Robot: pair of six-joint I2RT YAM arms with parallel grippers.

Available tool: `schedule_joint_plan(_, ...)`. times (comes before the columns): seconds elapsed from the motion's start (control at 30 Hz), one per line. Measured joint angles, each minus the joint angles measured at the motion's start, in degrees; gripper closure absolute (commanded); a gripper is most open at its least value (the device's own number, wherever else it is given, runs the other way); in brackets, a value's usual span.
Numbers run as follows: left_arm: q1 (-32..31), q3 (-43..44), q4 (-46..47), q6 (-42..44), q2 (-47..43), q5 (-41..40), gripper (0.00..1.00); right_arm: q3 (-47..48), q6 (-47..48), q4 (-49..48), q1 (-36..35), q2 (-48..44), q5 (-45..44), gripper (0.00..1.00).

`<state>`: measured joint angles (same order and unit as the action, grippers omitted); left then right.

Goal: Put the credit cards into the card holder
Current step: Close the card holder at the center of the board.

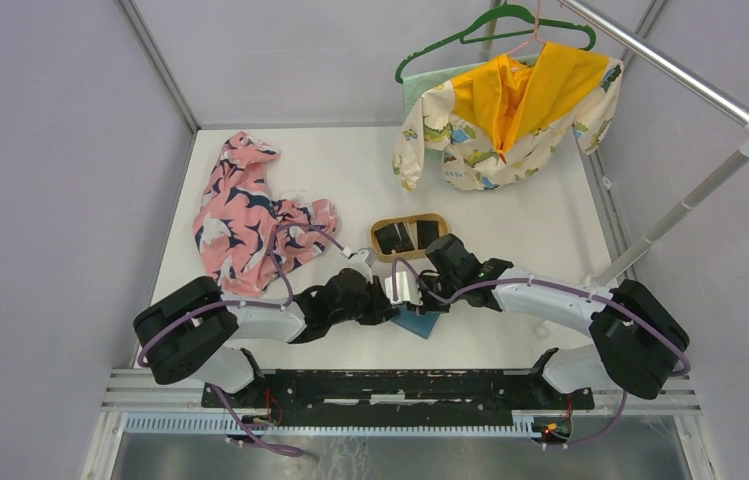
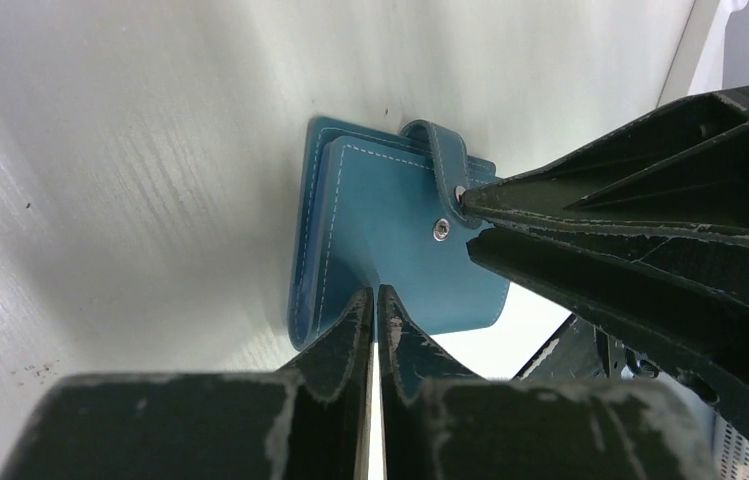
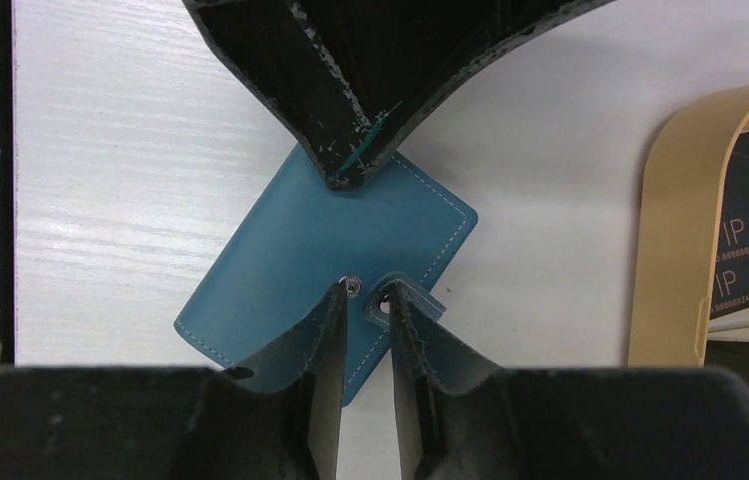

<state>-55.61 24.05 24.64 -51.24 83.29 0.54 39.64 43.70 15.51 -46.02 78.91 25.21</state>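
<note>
The left hand (image 2: 377,295) clamps one edge of the card holder (image 2: 390,230) on the surface (image 2: 150,200); the right hand (image 3: 365,290), narrowly parted at its unfastened snap tab (image 3: 418,303), should nip that tab squarely and swing the cover open slowly.

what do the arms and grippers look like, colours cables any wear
The left arm and right arm have white links and bulky black joints, with purple cables looping along them. The left gripper and right gripper have black tapered fingers with chipped, pale-scuffed edges.
</note>
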Motion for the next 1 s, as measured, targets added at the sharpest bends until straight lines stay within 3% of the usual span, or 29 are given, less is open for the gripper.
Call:
schedule_joint_plan(0.33,0.0,0.72,0.7,0.0,1.25,0.07,0.92,0.0,-0.5,-0.02,0.0,-0.15,-1.99,0.99)
schedule_joint_plan(1.0,0.0,2.21,5.31,-0.04,5.88,1.46,0.98,-1.68,-3.72,0.02,2.03,-0.15,2.69,1.0)
